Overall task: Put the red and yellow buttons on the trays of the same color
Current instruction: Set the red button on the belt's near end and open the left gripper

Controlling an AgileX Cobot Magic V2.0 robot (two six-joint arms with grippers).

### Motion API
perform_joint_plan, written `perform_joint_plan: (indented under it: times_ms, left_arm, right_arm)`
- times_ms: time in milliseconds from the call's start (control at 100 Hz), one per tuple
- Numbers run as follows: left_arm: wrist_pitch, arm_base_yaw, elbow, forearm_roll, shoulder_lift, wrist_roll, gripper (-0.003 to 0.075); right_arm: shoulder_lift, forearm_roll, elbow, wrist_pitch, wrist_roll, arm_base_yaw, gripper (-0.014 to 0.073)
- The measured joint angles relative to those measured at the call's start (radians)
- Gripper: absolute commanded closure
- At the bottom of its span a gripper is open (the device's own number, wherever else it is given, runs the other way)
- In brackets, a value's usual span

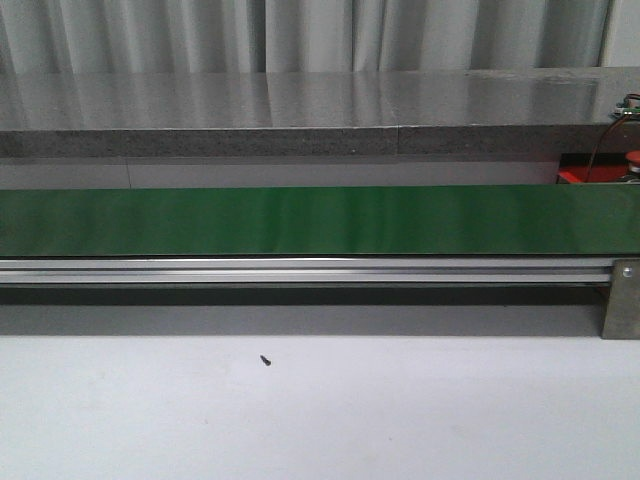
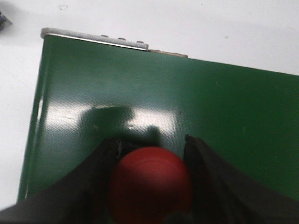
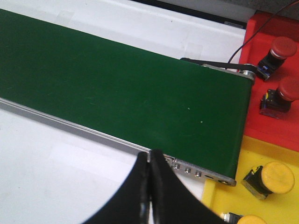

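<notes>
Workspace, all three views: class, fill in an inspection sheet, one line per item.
Surface: green belt on a white table.
Job's things: red button in left gripper; two red buttons on red tray; yellow buttons on yellow tray.
Clutter: small dark speck.
Grippers: left gripper shut on red button; right gripper shut, empty.
Cables: thin dark wire over red tray.
Surroundings: grey ledge, curtain.

The green belt (image 3: 121, 93) lies bare and open to reach across, but past its end the red tray (image 3: 275, 126) and yellow tray (image 3: 233, 196) are crowded with buttons (image 3: 280, 49).
</notes>
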Motion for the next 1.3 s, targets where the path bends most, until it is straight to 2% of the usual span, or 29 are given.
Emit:
perform_joint_plan:
  times_ms: [100,190,670,880,1140,1300]
  left_arm:
    - [0.0,0.0,0.004,-0.009,0.0,0.01,0.0167]
    - [0.0,0.0,0.004,-0.016,0.0,0.013,0.0085]
    - [-0.026,0.026,-0.065,-0.016,-0.109,0.019,0.008]
    - [-0.084,0.127,-0.072,0.01,-0.11,0.019,0.008]
    - [-0.201,0.298,-0.074,0.021,-0.093,-0.008,0.008]
    - [-0.227,0.349,-0.099,0.025,-0.014,-0.012,0.008]
  right_arm:
    - [0.0,0.0,0.0,0.0,0.0,0.0,0.069]
    - [0.0,0.0,0.0,0.0,0.0,0.0,0.069]
    - [0.0,0.0,0.0,0.0,0.0,0.0,0.069]
    - [0.0,0.0,0.0,0.0,0.0,0.0,0.069]
    - [0.0,0.0,0.0,0.0,0.0,0.0,0.069]
    - [0.0,0.0,0.0,0.0,0.0,0.0,0.069]
